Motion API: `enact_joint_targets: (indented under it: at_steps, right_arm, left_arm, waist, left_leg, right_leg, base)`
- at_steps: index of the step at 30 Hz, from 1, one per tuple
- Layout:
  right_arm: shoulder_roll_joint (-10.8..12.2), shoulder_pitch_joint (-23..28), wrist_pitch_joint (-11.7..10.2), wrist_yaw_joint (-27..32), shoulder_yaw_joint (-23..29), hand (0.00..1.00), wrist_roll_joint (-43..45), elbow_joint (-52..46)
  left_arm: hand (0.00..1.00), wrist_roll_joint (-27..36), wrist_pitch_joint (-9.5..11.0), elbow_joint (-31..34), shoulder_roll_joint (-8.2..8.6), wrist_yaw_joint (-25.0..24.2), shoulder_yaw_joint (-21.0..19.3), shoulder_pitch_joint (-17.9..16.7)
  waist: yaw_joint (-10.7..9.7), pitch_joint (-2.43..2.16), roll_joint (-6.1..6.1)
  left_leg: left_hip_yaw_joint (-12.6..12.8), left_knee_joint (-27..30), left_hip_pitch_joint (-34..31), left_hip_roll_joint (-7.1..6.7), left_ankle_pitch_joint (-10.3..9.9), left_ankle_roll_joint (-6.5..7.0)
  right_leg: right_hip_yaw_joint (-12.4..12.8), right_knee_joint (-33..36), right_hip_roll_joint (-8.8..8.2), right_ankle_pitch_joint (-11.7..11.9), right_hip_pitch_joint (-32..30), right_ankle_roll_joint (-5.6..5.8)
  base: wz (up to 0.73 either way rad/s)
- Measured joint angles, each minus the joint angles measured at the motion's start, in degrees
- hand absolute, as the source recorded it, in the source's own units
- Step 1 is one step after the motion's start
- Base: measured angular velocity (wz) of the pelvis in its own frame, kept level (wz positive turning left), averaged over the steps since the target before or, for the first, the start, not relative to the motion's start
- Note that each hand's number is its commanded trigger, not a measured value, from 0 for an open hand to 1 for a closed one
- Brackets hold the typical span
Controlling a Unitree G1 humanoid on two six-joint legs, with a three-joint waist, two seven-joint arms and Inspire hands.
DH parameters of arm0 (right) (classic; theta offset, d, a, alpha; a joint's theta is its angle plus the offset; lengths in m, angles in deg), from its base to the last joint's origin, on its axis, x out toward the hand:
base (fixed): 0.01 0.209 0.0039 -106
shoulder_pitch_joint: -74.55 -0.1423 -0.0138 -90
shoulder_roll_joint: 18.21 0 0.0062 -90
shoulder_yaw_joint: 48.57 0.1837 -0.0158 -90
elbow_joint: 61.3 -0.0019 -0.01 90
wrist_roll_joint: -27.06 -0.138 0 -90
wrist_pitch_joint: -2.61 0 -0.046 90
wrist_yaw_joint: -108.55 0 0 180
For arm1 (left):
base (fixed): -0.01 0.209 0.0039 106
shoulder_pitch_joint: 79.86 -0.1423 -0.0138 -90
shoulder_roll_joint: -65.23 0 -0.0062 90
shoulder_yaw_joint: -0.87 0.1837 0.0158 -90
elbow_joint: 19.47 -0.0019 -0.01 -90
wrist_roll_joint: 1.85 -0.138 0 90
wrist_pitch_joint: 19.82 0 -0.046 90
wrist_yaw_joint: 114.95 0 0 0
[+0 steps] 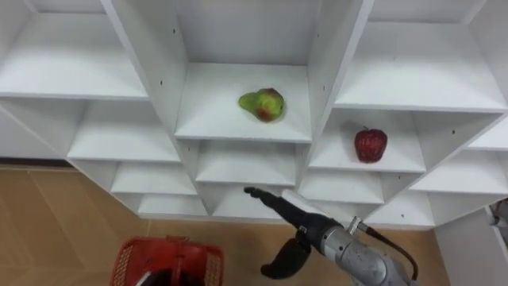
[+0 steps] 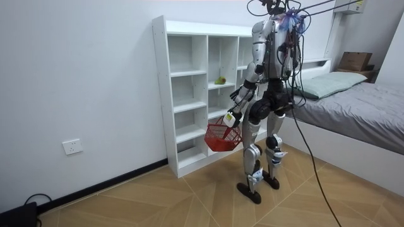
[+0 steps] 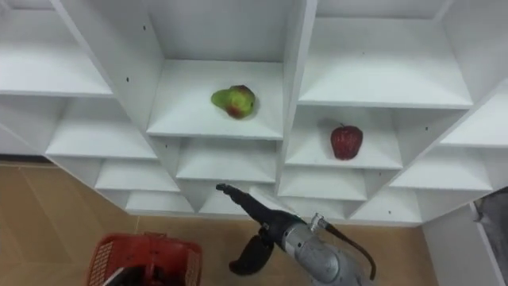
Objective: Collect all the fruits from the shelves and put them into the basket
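Left eye view: the pear [image 1: 262, 104] lies in the closet's [image 1: 151, 48] middle compartment. The apple [image 1: 370, 144] sits one compartment right of the pear, lower. The right hand [image 1: 302, 221] is below the pear, outside the shelf fronts, fingers straight and empty, probably lining up a reach. Uprights flank the pear; there is headroom above it.

Room view: the basket [image 2: 220, 135] hangs at the left hand [image 2: 231, 119], below the pear; its grip is unreadable.

Right eye view: the basket is below-left of the pear, over open floor [image 3: 48, 230].

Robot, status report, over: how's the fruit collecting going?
Right hand open, fingers straight, empty, low before the shelves. Pear and apple on separate shelves, untouched. Red basket at lower left. Nothing blocking the fruit.
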Motion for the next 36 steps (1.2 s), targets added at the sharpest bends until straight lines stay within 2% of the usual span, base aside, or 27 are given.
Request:
enact_joint_targets:
  at_steps: [5, 12, 18, 19, 26, 29, 32, 36]
  right_arm:
    - [-1.05, 1.54, -0.03, -2.45, 0.94, 0.00, -1.94, -6.01]
    - [-1.12, 3.20, -0.01, -3.43, 3.75, 0.00, -2.12, -11.82]
    - [-0.31, 1.96, -0.09, -3.31, 6.09, 0.00, -2.11, -15.38]
    - [-0.18, 1.76, -0.09, -3.22, 6.44, 0.00, -2.11, -15.62]
    - [0.17, 1.68, -0.09, -2.61, 7.10, 0.00, -2.05, -17.10]
    - [0.21, 1.53, -0.09, -1.93, 8.90, 0.00, -2.04, -18.34]
    - [0.08, 0.31, -0.09, -1.19, 10.56, 0.00, -2.30, -18.56]
    - [0.24, -1.22, -0.15, 1.72, 12.80, 0.00, -3.72, -18.65]
  left_arm:
    - [1.00, 0.15, 0.02, 0.30, -0.17, 0.01, -1.13, -1.87]
    - [1.00, 0.30, 0.10, 0.79, -0.19, 0.05, -2.23, -3.42]
    - [1.00, 0.61, 0.13, 0.68, -0.19, 0.12, -2.16, -3.67]
    - [1.00, 0.75, 0.14, 0.62, -0.20, 0.13, -2.11, -3.67]
    - [1.00, 0.66, 0.13, 0.82, -0.09, 0.09, -2.22, -4.15]
    - [1.00, -0.04, 0.03, 0.82, 0.04, -0.04, -2.72, -4.15]
    - [1.00, -1.24, 0.03, 0.83, 0.25, -0.15, -4.39, -4.10]
    - [1.00, -2.98, 0.02, 0.87, 0.25, -0.20, -5.48, -4.33]
  waist:
    - [0.38, -0.18, -0.29]
    - [1.30, -0.40, -0.93]
    - [1.22, -0.07, -1.92]
    - [1.20, 0.23, -1.98]
    - [0.89, 0.18, -2.08]
    - [1.07, 0.35, -1.83]
    - [1.24, 0.26, -1.99]
    - [1.51, -0.13, -2.98]
  left_leg:
    - [-0.11, -1.75, 2.81, -0.26, 0.03, 0.02]
    - [-0.04, -3.86, 7.19, -0.48, 0.02, 0.02]
    - [-0.18, -4.02, 8.42, -0.57, 0.01, 0.04]
    - [-0.23, -4.02, 8.63, -0.57, 0.01, 0.04]
    - [-0.89, -3.87, 9.46, -0.56, -0.02, 0.04]
    - [-0.87, -3.86, 10.23, -0.55, -0.03, 0.05]
    - [-0.96, -3.93, 10.29, -0.53, -0.04, 0.04]
    - [-1.10, -3.89, 10.34, -0.54, -0.03, 0.04]
  right_leg:
    - [0.38, -1.05, 0.04, -0.06, 2.38, 0.27]
    - [0.83, -2.72, 0.18, -0.32, 6.47, 0.70]
    - [0.81, -2.91, 0.15, -0.42, 7.84, 0.85]
    - [0.81, -3.04, 0.17, -0.41, 8.09, 0.84]
    - [0.35, -3.60, 0.17, -0.35, 9.47, 0.83]
    - [0.18, -3.60, 0.13, -0.32, 10.31, 0.81]
    - [0.08, -3.55, 0.17, -0.32, 10.41, 0.80]
    - [-0.12, -3.63, 0.21, -0.32, 10.52, 0.80]
  base:
    - [-0.01]
    - [-0.01]
    - [0.00]
    - [0.00]
    - [0.04]
    - [0.00]
    - [0.00]
    - [0.02]
